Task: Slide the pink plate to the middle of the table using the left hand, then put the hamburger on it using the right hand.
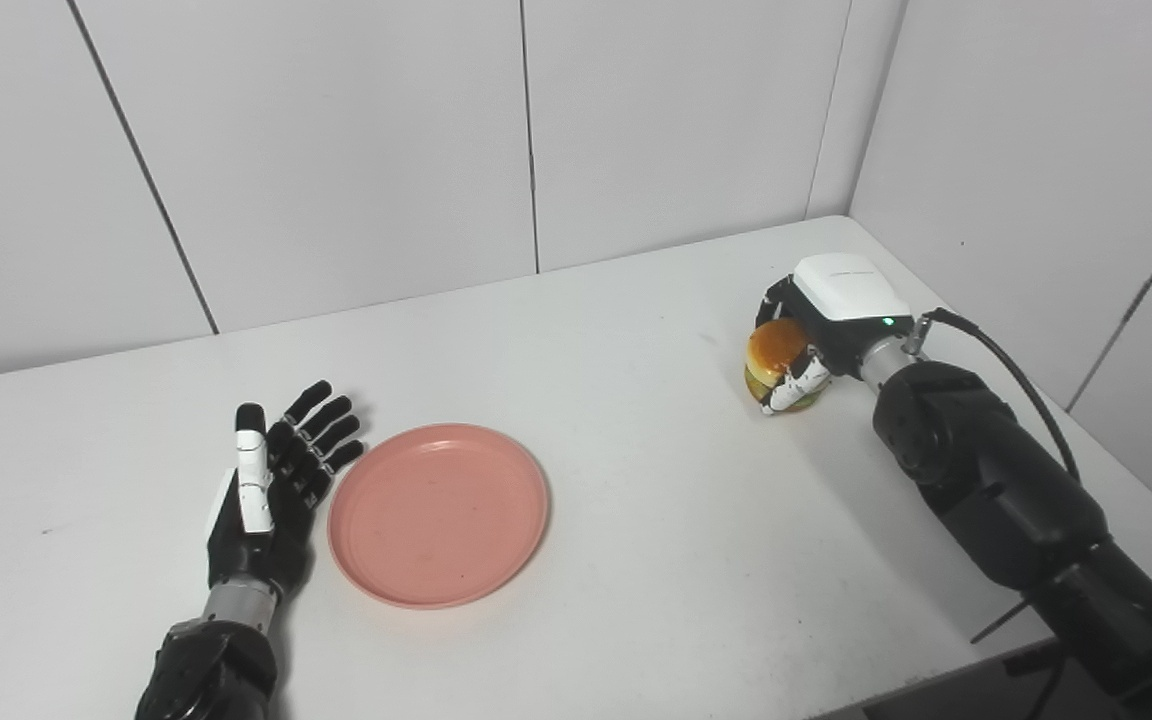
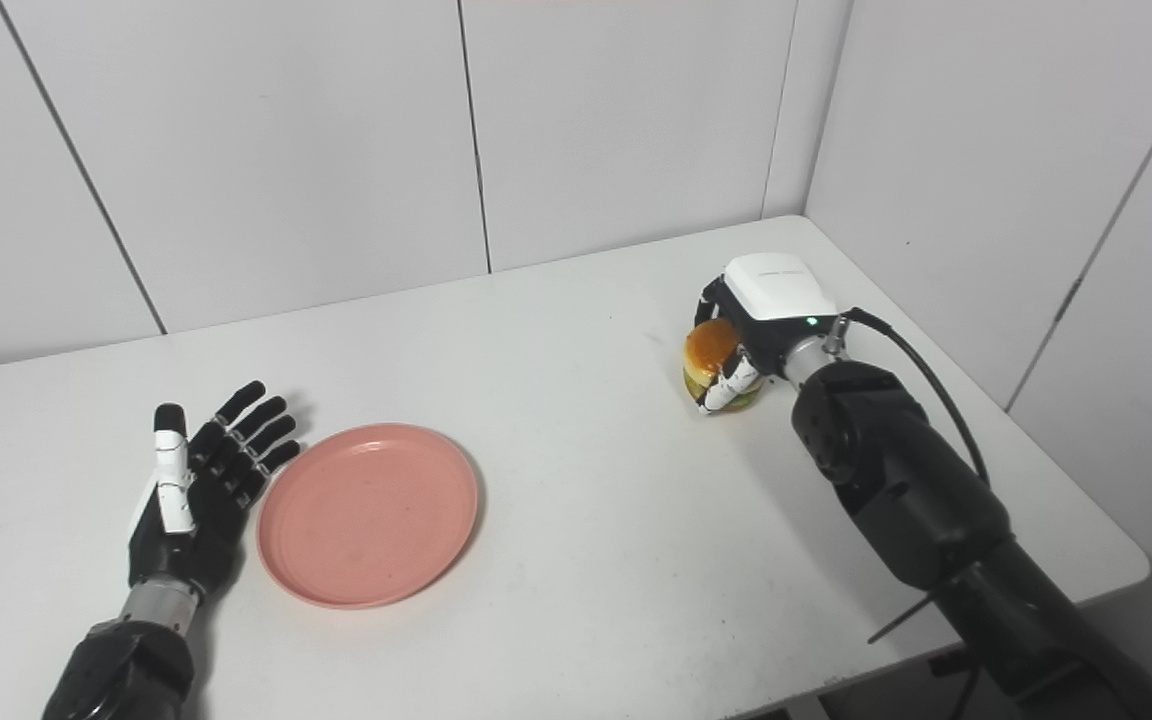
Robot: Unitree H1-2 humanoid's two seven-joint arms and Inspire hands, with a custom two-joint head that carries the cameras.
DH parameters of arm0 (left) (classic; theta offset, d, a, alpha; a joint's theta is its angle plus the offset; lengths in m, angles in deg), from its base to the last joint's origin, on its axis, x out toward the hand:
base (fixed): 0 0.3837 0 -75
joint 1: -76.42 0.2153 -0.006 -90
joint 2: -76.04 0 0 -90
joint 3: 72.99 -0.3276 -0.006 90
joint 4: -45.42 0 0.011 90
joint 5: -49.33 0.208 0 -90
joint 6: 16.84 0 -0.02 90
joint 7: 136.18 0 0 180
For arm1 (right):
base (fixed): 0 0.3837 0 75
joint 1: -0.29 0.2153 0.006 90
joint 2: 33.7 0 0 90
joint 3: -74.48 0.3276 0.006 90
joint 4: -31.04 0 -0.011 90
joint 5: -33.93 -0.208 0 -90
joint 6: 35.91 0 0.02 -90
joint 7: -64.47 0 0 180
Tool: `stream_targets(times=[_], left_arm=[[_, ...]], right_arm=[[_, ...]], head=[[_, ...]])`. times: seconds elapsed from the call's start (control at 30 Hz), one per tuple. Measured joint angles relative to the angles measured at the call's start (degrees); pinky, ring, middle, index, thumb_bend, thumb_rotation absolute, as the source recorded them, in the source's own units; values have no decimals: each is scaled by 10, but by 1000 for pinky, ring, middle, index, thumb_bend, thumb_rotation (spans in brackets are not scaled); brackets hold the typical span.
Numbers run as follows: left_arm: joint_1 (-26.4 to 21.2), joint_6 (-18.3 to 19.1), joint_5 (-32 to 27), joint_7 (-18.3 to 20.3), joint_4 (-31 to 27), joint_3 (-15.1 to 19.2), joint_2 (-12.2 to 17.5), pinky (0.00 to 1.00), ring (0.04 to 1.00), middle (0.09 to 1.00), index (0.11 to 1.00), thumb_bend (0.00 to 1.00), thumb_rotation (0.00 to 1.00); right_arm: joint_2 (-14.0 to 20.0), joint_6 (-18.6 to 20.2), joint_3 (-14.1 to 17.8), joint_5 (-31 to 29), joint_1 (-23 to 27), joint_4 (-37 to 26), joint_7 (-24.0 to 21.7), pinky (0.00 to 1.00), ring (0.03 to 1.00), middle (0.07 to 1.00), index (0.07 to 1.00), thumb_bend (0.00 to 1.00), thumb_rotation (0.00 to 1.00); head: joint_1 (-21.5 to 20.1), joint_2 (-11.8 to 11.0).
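Observation:
The pink plate [image 1: 438,513] lies flat on the white table [image 1: 636,480], left of the table's middle. My left hand [image 1: 271,480] is open, fingers straight, resting just left of the plate's rim; whether it touches the rim is unclear. The hamburger [image 1: 778,360], with an orange bun top, stands at the right rear of the table. My right hand [image 1: 821,340] is wrapped around it from the right, thumb across its front, at table level. The same shows in the right eye view: plate [image 2: 368,514], left hand [image 2: 198,490], hamburger [image 2: 714,362], right hand [image 2: 756,330].
White walls close the table at the back and right. The table's right corner and front edge [image 1: 1116,640] lie under my right forearm. A black cable [image 1: 1016,370] loops off the right wrist.

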Motion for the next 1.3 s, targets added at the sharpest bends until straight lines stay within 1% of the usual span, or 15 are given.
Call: stream_targets(times=[0.1,0.27,0.33,0.43,0.47,0.5,0.53,0.57,0.6,0.67,0.7,0.8,0.97,1.1,1.3], left_arm=[[5,9,8,-9,-13,-3,-6,797,837,821,797,842,987],[9,19,14,-21,-22,-12,-13,807,853,835,814,833,994],[9,19,20,-23,-24,-16,-15,807,853,835,816,829,996],[10,18,22,-25,-24,-18,-20,810,856,839,821,824,985],[10,17,23,-28,-24,-18,-22,801,855,839,822,815,985],[10,17,23,-29,-24,-18,-24,793,853,837,819,816,982],[11,16,25,-32,-24,-18,-27,789,851,836,817,817,980],[11,16,29,-34,-23,-19,-29,785,843,828,807,825,966],[11,16,33,-38,-22,-19,-33,784,841,827,806,826,963],[11,12,35,-47,-21,-19,-40,795,839,822,801,826,967],[11,9,36,-49,-18,-19,-43,795,839,820,797,830,972],[10,-2,48,-54,-13,-24,-50,786,839,817,794,836,987],[6,-16,58,-57,0,-26,-57,790,830,813,792,842,995],[3,-35,61,-60,13,-26,-61,800,831,815,792,846,1000],[2,-36,62,-63,15,-27,-66,835,846,825,799,833,1000]], right_arm=[[-16,-32,16,-30,-5,0,36,175,237,462,482,523,0],[-52,-49,40,-89,-6,-7,44,118,180,469,480,524,0],[-62,-56,41,-103,-7,-17,44,117,177,469,480,524,0],[-72,-61,41,-121,-7,-29,43,153,226,394,498,515,0],[-76,-63,40,-128,-7,-31,43,163,237,440,488,520,0],[-78,-68,39,-132,-7,-33,42,183,269,434,492,520,0],[-80,-72,37,-140,-7,-34,41,195,288,424,496,520,0],[-81,-75,35,-144,-6,-36,37,293,408,480,474,521,0],[-82,-81,29,-147,-6,-38,34,307,422,485,471,521,0],[-85,-98,20,-153,-6,-39,30,253,330,424,499,520,0],[-88,-105,16,-156,-4,-38,29,225,297,409,502,518,0],[-102,-133,5,-166,3,-39,24,223,304,418,509,517,0],[-124,-138,-19,-161,26,-58,8,231,332,450,517,512,0],[-140,-138,-40,-148,38,-84,-9,248,364,471,525,508,0],[-161,-154,-64,-143,53,-59,-19,265,370,467,527,510,0]], head=[[11,2],[80,3],[80,3],[119,-1],[133,-1],[134,-1],[154,-2],[154,-2],[154,-2],[185,-5],[185,-5],[213,-9],[246,-13],[252,-14],[265,-11]])
